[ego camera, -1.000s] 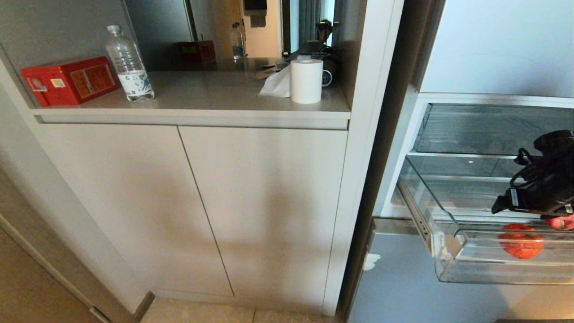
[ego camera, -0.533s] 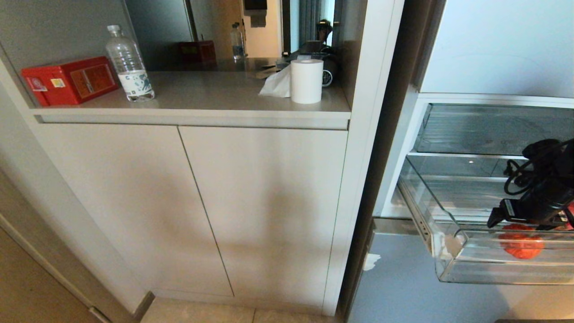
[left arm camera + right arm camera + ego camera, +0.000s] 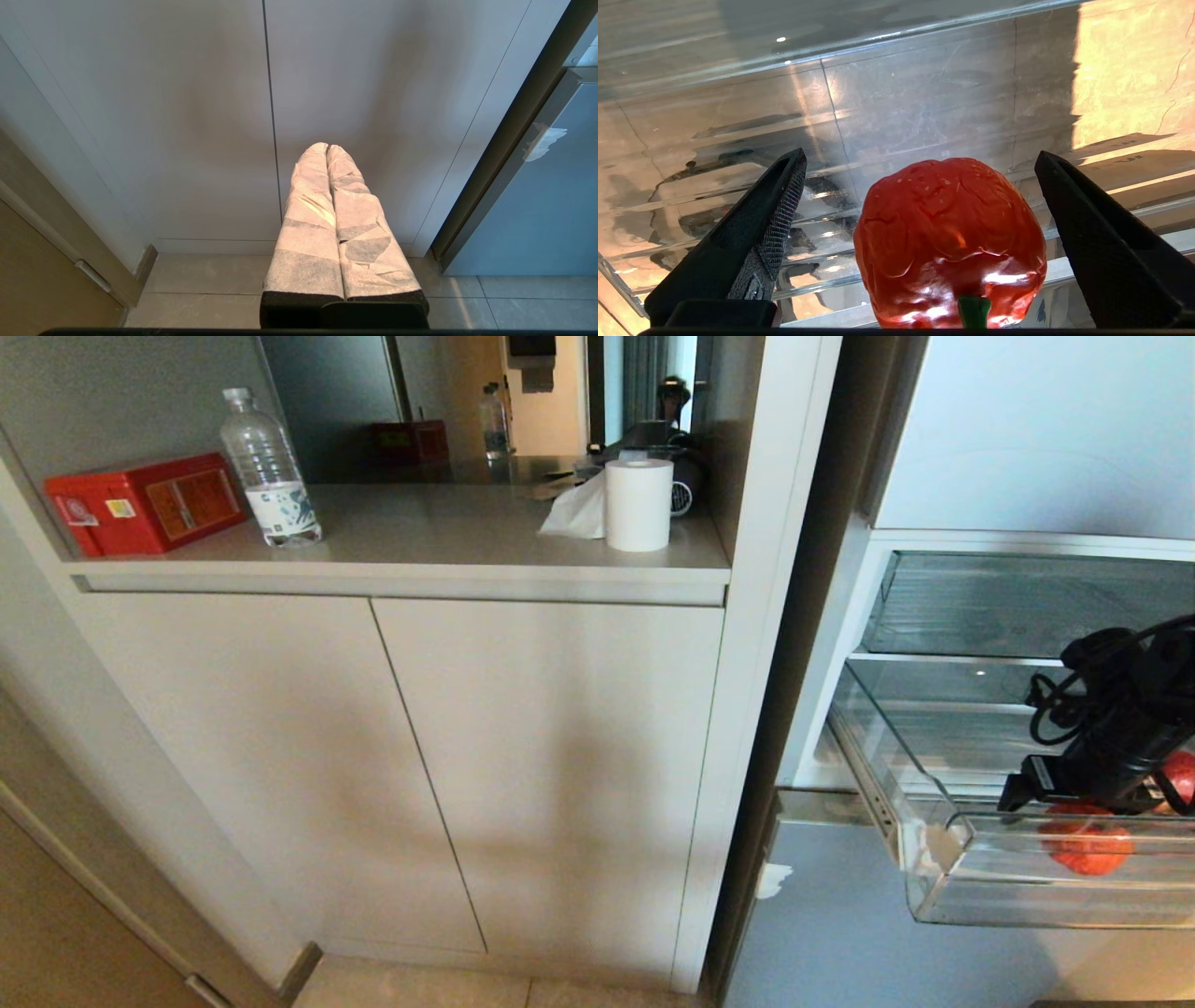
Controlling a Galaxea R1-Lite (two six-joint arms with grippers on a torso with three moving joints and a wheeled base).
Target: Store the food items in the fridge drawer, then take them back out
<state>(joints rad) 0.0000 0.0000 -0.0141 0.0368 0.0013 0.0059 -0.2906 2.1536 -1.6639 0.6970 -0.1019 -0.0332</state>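
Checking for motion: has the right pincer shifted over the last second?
Yes. The right pincer has moved leftward and down toward the fridge drawer's front wall, jaws open.

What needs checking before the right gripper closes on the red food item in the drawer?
1. Right gripper fingers open wide: ok.
2. Red pepper sits between the fingers: ok.
3. Gap on both sides, no contact yet: ok.
4. Fridge drawer pulled out, gripper inside it: ok.
5. Second red item clear of the closing fingers: cannot tell.
6. Left gripper shut, parked low by the cabinet doors: ok.
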